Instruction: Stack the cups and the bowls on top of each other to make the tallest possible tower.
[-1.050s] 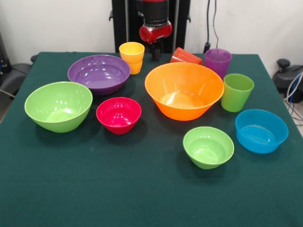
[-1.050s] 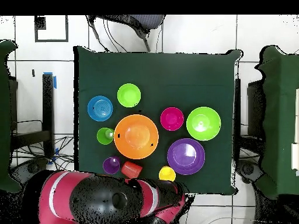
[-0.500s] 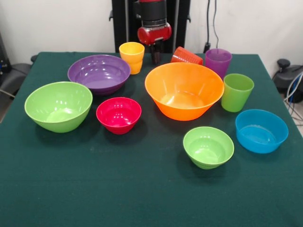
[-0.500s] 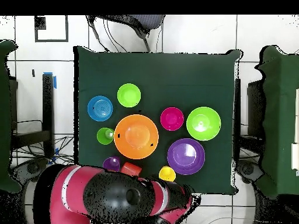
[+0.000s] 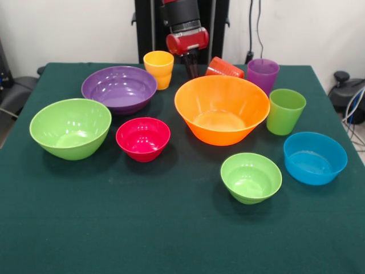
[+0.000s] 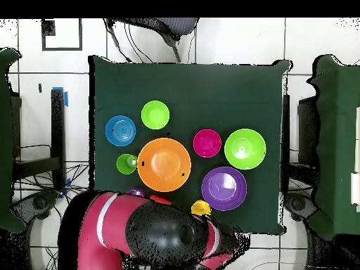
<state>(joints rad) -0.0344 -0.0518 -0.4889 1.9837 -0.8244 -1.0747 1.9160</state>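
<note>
1. The gripper (image 5: pixel 190 67) hangs near the table's (image 5: pixel 171 240) far edge, between the yellow cup (image 5: pixel 159 68) and the tipped red cup (image 5: pixel 223 68); whether it is open, I cannot tell.
2. Nothing is stacked: the orange bowl (image 5: pixel 222 108) sits mid-table, the purple bowl (image 5: pixel 119 88) and big green bowl (image 5: pixel 71 128) toward the left edge.
3. The red bowl (image 5: pixel 143 138), small green bowl (image 5: pixel 251 177) and blue bowl (image 5: pixel 315 157) each stand apart.

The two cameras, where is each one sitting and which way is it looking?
Front view: sits across the table, looking over the bowls at the robot; its red and black arm comes down from the top, with the hand behind the orange bowl.
Overhead view: sits above the table, looking straight down; the arm fills the bottom, hiding some cups.
Both show the orange bowl, purple bowl and blue bowl, turned half round.
</note>
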